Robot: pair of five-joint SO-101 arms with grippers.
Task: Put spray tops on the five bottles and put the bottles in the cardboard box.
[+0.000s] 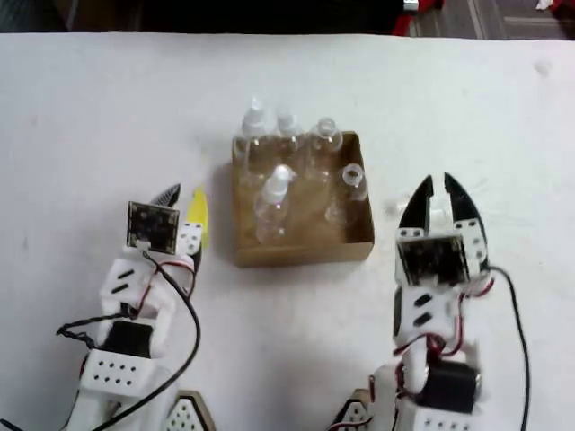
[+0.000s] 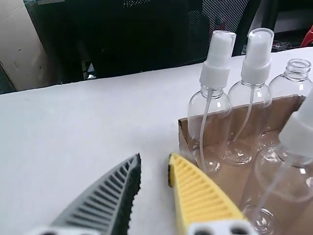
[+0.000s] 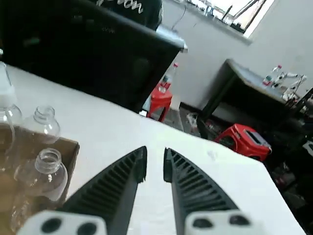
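A shallow cardboard box (image 1: pixel 304 250) sits mid-table with five clear bottles standing in it. Three carry white spray tops (image 1: pixel 254 121) (image 1: pixel 287 124) (image 1: pixel 278 184); two have bare necks (image 1: pixel 325 133) (image 1: pixel 352 177). My left gripper (image 1: pixel 184 194), with one grey and one yellow finger, rests just left of the box, open and holding nothing. In its wrist view the gripper (image 2: pixel 154 165) faces the box wall (image 2: pixel 188 134) and two capped bottles (image 2: pixel 211 98) (image 2: pixel 250 93). My right gripper (image 1: pixel 438 187) (image 3: pixel 153 159), black-fingered, sits right of the box, slightly open and holding nothing, near the uncapped bottles (image 3: pixel 45 128) (image 3: pixel 46 172).
The white table (image 1: pixel 108 117) spreads wide around the box on all sides. Its far edge runs along the top of the high view, with dark chairs behind. Red stools (image 3: pixel 242 139) and a dark desk stand on the floor beyond. Arm cables (image 1: pixel 184 305) hang near both bases.
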